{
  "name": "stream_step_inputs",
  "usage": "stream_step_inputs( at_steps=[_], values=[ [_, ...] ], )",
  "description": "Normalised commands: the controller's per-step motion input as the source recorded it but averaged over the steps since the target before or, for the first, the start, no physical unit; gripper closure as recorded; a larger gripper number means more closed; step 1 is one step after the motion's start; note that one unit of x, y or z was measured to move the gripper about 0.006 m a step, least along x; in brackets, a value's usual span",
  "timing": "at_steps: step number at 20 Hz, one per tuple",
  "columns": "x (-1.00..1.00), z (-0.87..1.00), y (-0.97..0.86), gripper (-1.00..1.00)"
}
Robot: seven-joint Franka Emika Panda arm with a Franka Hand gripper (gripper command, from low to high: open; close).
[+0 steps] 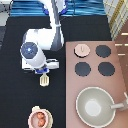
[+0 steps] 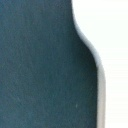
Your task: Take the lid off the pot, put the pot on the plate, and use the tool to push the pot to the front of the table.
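My gripper (image 1: 44, 71) hangs over the black table (image 1: 20, 100) to the left of the stove, opening around the handle of the cream-white tool. The tool's slotted head (image 1: 45, 80) sticks out just below the hand, toward the exterior view's bottom. The pinkish-tan pot (image 1: 39, 119), with its reddish contents showing, sits on the cream plate (image 1: 33, 111) near the bottom edge, well below the gripper. The lid (image 1: 81, 49) lies on the stove's top-left burner spot. In the wrist view a pale shape (image 2: 112, 65) stands close against the dark table.
The reddish-brown stove (image 1: 120, 80) fills the right side with three bare black burners (image 1: 103, 50). A large grey pan (image 1: 95, 105) with a handle sits at its bottom end. The robot's arm (image 1: 55, 20) comes down from the top.
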Motion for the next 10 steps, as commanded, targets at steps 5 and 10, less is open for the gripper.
stream_step_inputs(
  at_steps=[5,10],
  values=[
    [-0.25,1.00,0.03,-1.00],
    [-0.03,1.00,-0.15,-1.00]
  ],
)
